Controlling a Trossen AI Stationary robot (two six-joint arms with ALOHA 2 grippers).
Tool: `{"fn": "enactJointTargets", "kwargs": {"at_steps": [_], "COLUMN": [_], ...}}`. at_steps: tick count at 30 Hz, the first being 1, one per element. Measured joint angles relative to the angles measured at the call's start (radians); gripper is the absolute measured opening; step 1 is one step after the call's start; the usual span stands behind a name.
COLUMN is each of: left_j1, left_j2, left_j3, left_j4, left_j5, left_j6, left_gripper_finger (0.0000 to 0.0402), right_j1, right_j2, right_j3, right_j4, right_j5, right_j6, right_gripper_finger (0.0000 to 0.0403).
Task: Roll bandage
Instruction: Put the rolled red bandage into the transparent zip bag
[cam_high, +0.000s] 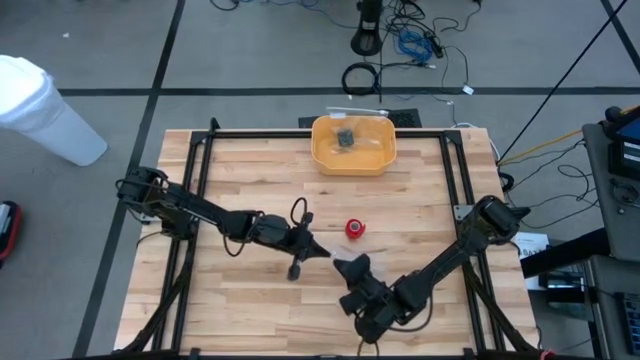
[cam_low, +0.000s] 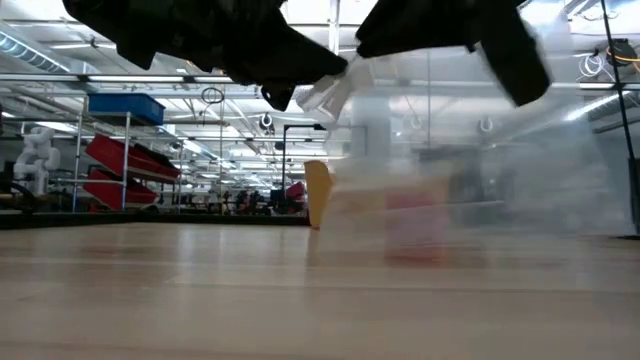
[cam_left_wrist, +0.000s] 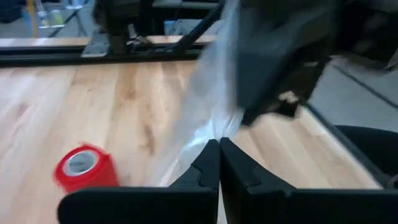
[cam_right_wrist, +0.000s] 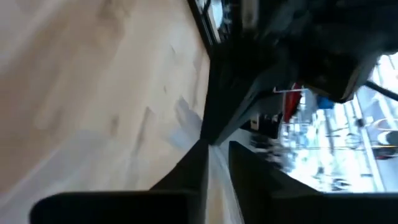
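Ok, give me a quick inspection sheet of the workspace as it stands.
Surface: wooden table, mostly bare.
Job's things: bandage, a red roll, lies apart from both grippers.
Clutter: clear plastic bag; yellow bowl at the far edge holding a small dark item.
Grippers: left gripper shut on the bag; right gripper on the same bag, fingers slightly parted.
Cables: loose cables on the floor beyond the table.
Surroundings: white bin, shelving.
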Motion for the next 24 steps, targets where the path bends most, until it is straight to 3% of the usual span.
{"fn": "enactJointTargets", "kwargs": {"at_steps": [6, 12, 16, 24], "left_j1": [0.001, 0.001, 0.001, 0.018], "left_j2": [0.000, 0.000, 0.000, 0.000], "left_j3": [-0.001, -0.001, -0.001, -0.001], "left_j4": [-0.007, -0.005, -0.017, -0.091], "left_j5": [-0.061, -0.068, -0.066, -0.053], "left_j6": [0.000, -0.005, -0.007, -0.010], "left_gripper_finger": [0.0001, 0.0001, 0.0000, 0.0000], "right_j1": [0.037, 0.042, 0.004, -0.094], "right_j2": [-0.015, -0.016, -0.016, -0.015], "right_j3": [0.000, 0.000, 0.000, 0.009], "right_j4": [-0.030, -0.100, -0.134, -0.140], "right_j5": [-0.018, -0.018, -0.025, -0.190], "right_j6": [0.159, 0.222, 0.174, 0.071], "right_gripper_finger": [0.0076, 0.0076, 0.0076, 0.0075]}}
